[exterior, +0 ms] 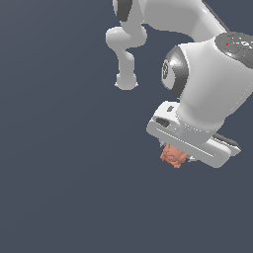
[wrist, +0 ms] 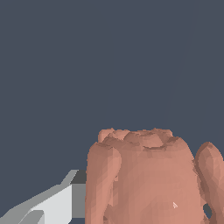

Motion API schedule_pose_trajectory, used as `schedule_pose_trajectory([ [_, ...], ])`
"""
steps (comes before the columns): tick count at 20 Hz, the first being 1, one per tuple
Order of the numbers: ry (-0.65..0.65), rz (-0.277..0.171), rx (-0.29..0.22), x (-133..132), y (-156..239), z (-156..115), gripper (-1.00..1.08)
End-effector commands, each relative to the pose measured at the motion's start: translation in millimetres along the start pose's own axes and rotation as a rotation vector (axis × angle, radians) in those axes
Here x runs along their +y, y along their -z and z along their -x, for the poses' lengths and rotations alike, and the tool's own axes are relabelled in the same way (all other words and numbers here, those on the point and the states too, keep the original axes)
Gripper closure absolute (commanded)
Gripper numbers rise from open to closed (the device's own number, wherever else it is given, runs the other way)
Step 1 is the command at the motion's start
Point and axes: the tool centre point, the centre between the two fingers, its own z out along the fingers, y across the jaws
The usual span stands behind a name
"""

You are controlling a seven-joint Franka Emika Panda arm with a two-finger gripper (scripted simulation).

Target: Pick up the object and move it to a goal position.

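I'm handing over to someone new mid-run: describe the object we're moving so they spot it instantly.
Find the white robot arm at the exterior view's upper right and follow it down to the flat white tool. Tucked right under the tool is the object, a small lumpy salmon-orange thing, the only coloured item against the plain dark grey-blue background.

No real room is showing here: a flat, featureless slate-blue backdrop is filling both views, and the white robot arm [exterior: 207, 89] is looking smooth and faceted, like computer-rendered graphics in a simulator.
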Motion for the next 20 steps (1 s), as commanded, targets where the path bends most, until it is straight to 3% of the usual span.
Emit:
schedule_pose_trajectory([
  [1, 0.000, 0.001, 0.000, -7, 12, 0, 1.08],
  [20, 0.000, 0.000, -0.001, -36, 56, -4, 1.08],
])
